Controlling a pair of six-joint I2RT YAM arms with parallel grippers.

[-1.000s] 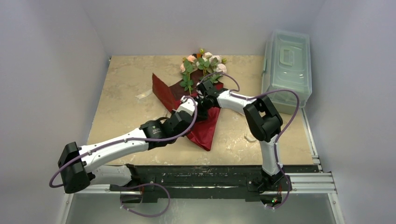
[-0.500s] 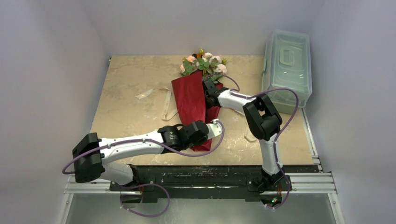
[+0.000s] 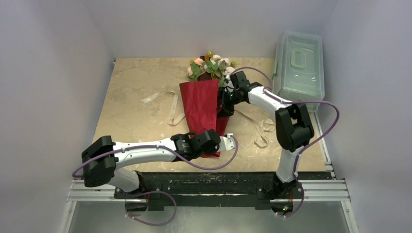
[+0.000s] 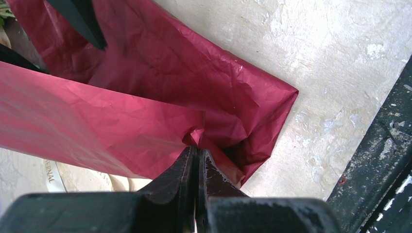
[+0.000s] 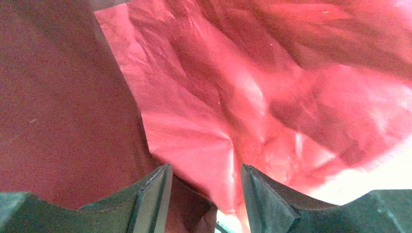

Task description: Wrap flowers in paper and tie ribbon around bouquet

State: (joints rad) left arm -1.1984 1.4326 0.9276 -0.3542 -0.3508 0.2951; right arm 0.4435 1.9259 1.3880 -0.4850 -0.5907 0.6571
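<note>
my left jaws pinch the paper (image 3: 199,104), right jaws gape at its edge; it hides the ribbon's (image 3: 156,96) middle, clear box (image 3: 299,68) nearby.

Your left arm (image 3: 141,150) and right arm (image 3: 265,97) look alike: white link shells, bulky black joint housings. Behind each claw a thin purple cable (image 3: 214,166) loops along the arm. The left claw (image 4: 196,145) has black tapered fingers (image 4: 214,177), faintly scuffed; the right claw (image 5: 206,177) has dark grey bevelled wedges.
</note>
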